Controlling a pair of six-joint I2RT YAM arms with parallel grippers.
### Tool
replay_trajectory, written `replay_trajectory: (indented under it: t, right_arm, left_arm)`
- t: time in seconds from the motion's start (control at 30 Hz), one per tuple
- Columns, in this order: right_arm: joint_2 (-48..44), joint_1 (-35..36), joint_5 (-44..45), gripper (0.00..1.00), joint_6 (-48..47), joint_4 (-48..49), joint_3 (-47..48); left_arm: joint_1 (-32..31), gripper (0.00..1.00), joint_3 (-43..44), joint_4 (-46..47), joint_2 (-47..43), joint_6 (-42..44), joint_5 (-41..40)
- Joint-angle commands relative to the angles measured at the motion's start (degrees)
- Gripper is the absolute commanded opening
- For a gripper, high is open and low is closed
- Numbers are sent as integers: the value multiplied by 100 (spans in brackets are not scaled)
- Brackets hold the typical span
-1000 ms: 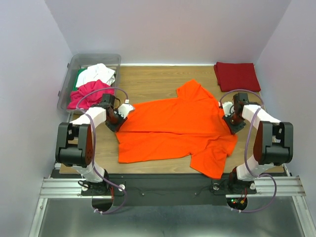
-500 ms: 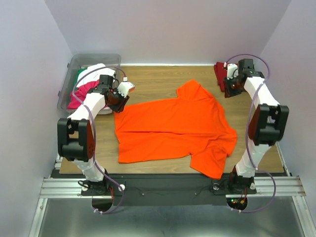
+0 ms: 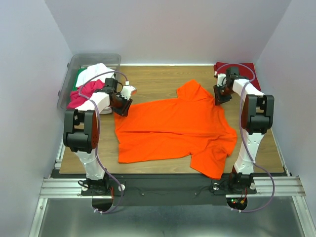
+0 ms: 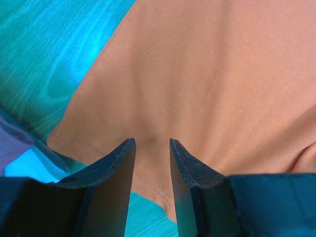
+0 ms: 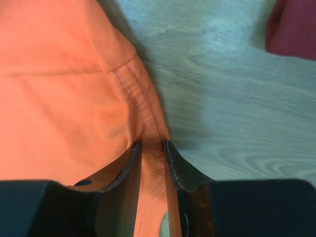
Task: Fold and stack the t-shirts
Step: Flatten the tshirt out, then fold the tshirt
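Orange t-shirt (image 3: 173, 128) lies spread across the desk (image 3: 153, 81), not yet folded up. My left gripper (image 4: 150, 143) stands apart over its far left corner. My right gripper (image 5: 150, 144) straddles a hem narrowly, and I cannot tell if it bites. One dark red t-shirt (image 3: 237, 69) sits folded; other t-shirts (image 3: 86, 91) wait in the clear bin (image 3: 96, 58)

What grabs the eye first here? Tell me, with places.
A bright orange t-shirt lies spread across the middle of the table. The left gripper and right gripper sit at its far edge, one at each side. A folded dark red t-shirt lies in the far right corner.
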Motion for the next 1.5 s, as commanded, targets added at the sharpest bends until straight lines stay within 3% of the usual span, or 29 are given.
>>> replay_trajectory:
  t: [0.0, 0.07, 0.2, 0.37, 0.53, 0.77, 0.9, 0.97, 1.13, 1.27, 1.47]
  right_arm:
    - [5, 61, 683, 23, -21, 564, -301]
    - [-4, 61, 1182, 11, -82, 791, -521]
    - [-92, 61, 1728, 1, -196, 959, -820]
    - [-171, 52, 2107, 1, -144, 1127, -1014]
    - [74, 17, 2669, 1, 5, 1294, -752]
    - [453, 0, 2750, 1, 208, 1303, 57]
    - [173, 0, 2329, 14, 208, 1241, 269]
    - [-317, 0, 1804, 31, 182, 1032, 235]
    - [-1523, 0, 949, 49, -11, 600, -318]
    - [-2007, 0, 781, 48, -398, 257, -925]
    - [-1894, 8, 491, 35, -522, 187, -1672]
  left_arm:
    - [57, 45, 30, 368, 163, -88, -370]
    - [57, 43, 65, 420, 251, -114, -501]
    - [57, 31, 232, 456, 602, -141, -633]
    - [57, 23, 644, 456, 1024, -184, -888]
    - [66, 25, 1398, 360, 1410, -211, -819]
    - [66, 32, 2630, 148, 2061, -439, -643]
    - [75, 39, 3097, 113, 1958, -553, -459]
    - [75, 41, 3062, 69, 1720, -563, -362]
    - [66, 44, 2247, 51, 534, -466, -10]
    - [48, 44, 1080, 95, -82, -308, 122]
    - [-66, 44, 129, 306, -276, -150, 192]
